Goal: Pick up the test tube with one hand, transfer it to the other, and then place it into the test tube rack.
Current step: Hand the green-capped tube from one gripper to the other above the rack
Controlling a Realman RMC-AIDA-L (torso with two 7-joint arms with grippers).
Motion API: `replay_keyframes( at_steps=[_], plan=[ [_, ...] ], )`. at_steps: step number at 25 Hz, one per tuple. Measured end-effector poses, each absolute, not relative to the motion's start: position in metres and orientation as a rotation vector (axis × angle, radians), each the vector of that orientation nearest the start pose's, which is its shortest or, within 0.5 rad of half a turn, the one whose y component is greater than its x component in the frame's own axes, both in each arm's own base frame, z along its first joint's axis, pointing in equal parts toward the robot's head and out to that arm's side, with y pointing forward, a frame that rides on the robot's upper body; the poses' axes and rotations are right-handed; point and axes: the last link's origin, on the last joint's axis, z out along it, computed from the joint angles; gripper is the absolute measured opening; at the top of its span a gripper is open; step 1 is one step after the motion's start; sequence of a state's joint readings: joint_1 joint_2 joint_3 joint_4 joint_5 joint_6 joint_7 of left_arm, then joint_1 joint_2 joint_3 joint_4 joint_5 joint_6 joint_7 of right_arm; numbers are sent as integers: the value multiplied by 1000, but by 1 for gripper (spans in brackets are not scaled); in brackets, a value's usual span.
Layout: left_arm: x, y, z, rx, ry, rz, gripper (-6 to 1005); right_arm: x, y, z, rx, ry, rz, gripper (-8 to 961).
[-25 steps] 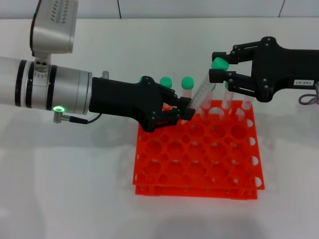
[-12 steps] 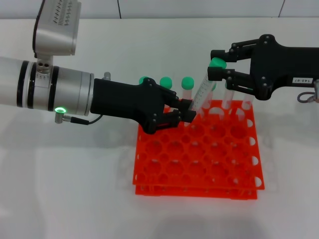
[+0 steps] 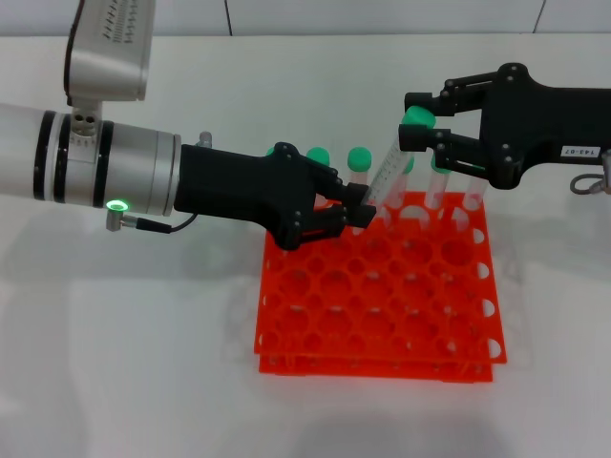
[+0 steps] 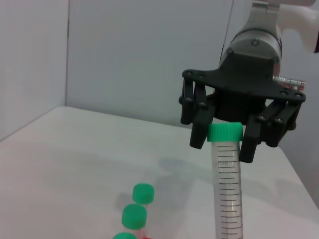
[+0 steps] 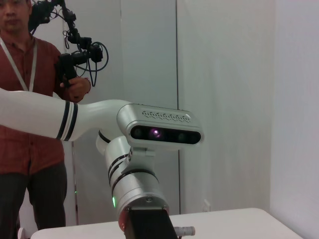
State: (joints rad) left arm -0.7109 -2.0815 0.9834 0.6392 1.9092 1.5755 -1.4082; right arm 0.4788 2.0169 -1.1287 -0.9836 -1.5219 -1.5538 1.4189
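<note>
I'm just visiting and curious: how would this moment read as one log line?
stage: handover | left gripper: shut on test tube lower end | right gripper: shut on its green cap | tube: tilted over test tube rack

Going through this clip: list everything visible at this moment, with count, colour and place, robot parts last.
test tube: one, clear with green cap, tilted over the rack's far side, lower end in the left pincer, cap between the right pincer's fingers.
other tubes: at least three green caps countable, standing along the rack's far row; more are partly hidden behind the pincers.
test tube rack: one, orange-red, two-tiered, on the table in front of the robot.
table: one, white.
person: one, red shirt, holding a black rig, seen in the right wrist view behind the robot.
left pincer: black, shut on the tube's lower part.
right pincer: black, white label, shut on the cap.
</note>
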Motion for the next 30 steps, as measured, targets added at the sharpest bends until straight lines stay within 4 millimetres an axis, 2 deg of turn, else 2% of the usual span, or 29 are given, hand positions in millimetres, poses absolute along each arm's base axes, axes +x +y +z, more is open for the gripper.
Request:
replay_keyframes(
  at_steps=[13,19,24,26,30],
  plan=[
    [-175,347,-38,-3060,-315,-709,161,171,343,34,-2777,85,903,280],
    [-173,348,-37,-3053,-378,-722,335,171,343,34,-2777,86,903,279],
    [-171,353,-29,-3036,-447,-714,535,171,343,36,-2774,78,901,278],
    [-173,353,-21,-3012,-460,-705,762,171,342,36,-2772,81,900,278],
    [-179,349,-6,-2975,-504,-688,849,172,342,37,-2768,86,901,278]
  ],
)
